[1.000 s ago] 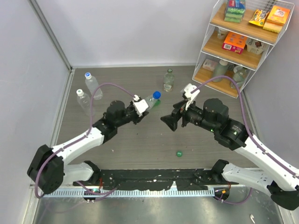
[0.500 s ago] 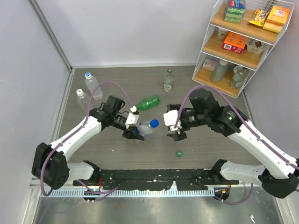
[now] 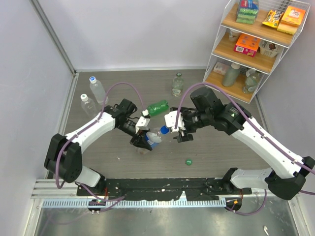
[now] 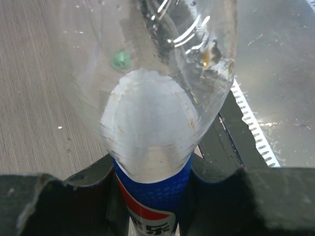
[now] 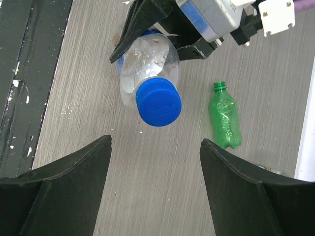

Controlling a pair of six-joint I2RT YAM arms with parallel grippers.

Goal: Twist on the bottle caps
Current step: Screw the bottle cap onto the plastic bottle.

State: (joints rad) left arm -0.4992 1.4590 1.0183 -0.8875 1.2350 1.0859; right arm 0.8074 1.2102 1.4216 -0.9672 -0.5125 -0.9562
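A: Where's the cola bottle (image 3: 155, 133)?

B: Mid-table, in the L gripper (image 3: 144, 141). Its fingers are clamped on the lower body, right over the blue label (image 4: 152, 199). The bottle is tilted w/ its neck toward the R arm. Can't tell if the base touches the table (image 3: 118, 167).

A: Look of it?

B: Clear plastic w/ droplets inside, glare on the shoulder. The label is blue w/ a red-and-white swoosh. The blue cap (image 3: 164, 129) sits on the neck. It's round and matte, w/ faint embossed lettering in the R wrist view. Can't tell how tight it is.

A: R gripper (image 3: 176, 132)?

B: Jaws apart, just beside the cap. In its own cam the cap lies between the two fingers and a bit ahead of them, touching neither.

A: Other bottles?

B: The green bottle (image 3: 157, 107) lies on its side just behind the grippers, neck open, body dented. The green cap (image 3: 188, 161) lies alone on the table, nearer the arm bases. By the L wall stand two clear bottles: the near one (image 3: 88, 105) w/ a white cap (image 3: 84, 97), the far one (image 3: 99, 91) w/ a blue top. A dark-cap bottle (image 3: 177, 86) stands at the back, near the shelf (image 3: 256, 44).
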